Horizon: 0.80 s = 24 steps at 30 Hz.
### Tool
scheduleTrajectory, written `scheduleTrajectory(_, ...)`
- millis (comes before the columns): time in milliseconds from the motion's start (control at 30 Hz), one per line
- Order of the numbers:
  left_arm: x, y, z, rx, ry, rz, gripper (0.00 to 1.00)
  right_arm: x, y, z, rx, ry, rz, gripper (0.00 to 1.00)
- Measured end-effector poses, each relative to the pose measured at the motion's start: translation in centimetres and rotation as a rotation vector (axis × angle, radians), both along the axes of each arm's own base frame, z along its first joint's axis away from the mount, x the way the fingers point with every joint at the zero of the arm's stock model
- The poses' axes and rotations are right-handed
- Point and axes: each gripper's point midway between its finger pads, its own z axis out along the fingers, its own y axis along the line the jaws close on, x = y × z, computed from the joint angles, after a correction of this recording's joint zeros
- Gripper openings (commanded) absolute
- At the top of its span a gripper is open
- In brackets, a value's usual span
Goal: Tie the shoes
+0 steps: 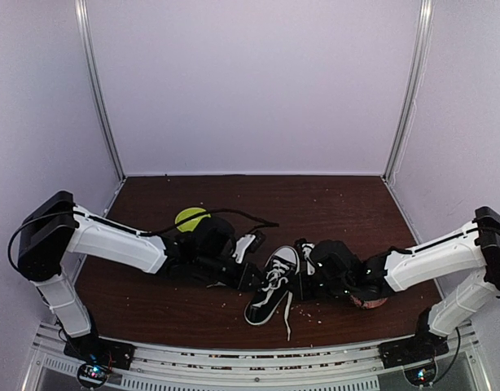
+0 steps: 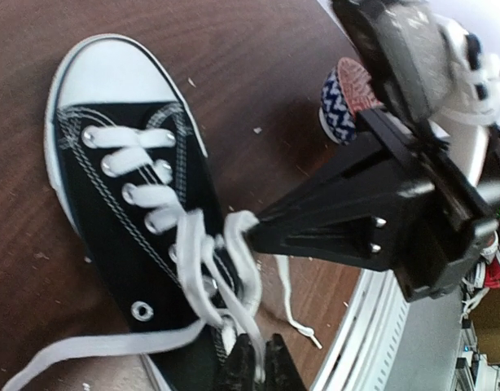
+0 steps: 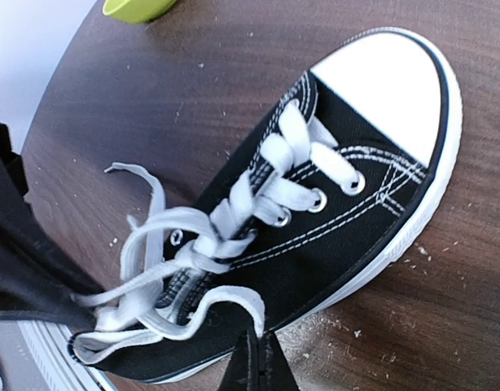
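Black canvas sneaker (image 1: pixel 270 297) lies between left pincer (image 2: pixel 256 360) and right pincer (image 3: pixel 254 352), each clamped on its white laces (image 3: pixel 234 205).

Near the bench's (image 1: pixel 339 204) near edge, mid-width: sneaker (image 1: pixel 273 285), toe toward the far edge. Left tool (image 1: pixel 256 278) just left, right tool (image 1: pixel 304 281) just right, laces (image 2: pixel 189 244) in both. Dish (image 1: pixel 190 218) behind-left; patterned cup (image 1: pixel 370 302) toward near right corner.

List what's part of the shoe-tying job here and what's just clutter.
Job: sneaker, laces, left tool, right tool, both pinching laces.
Clutter: green dish, patterned cup, crumbs.
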Motion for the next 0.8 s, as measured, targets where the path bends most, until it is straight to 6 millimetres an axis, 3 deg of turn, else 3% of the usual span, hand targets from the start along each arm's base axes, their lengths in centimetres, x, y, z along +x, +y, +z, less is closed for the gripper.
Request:
scheduleTrajectory(200,-2.2,-0.3,0.2,0.005,-0.004,-0.080,0.33,-0.2,0.2,-0.6,-0.007,0.016,0.013,0.00)
scheduleTrajectory(367,-2.2,0.8,2.6,0.016,-0.061,-0.065,0.46,-0.2,0.3,-0.5,-0.001,0.013,0.013,0.00)
scheduleTrajectory(567,0.4,1.1,4.8,0.036,-0.109,0.028,0.44,-0.2,0.2,-0.6,-0.001,0.013,0.013,0.00)
scheduleTrajectory(700,2.3,0.7,4.3,0.064,-0.099,0.067,0.39,-0.2,0.2,-0.5,0.001,0.012,0.013,0.00)
scheduleTrajectory(800,2.9,0.0,2.9,0.090,-0.076,0.071,0.35,-0.2,0.2,-0.5,0.001,0.012,0.013,0.00)
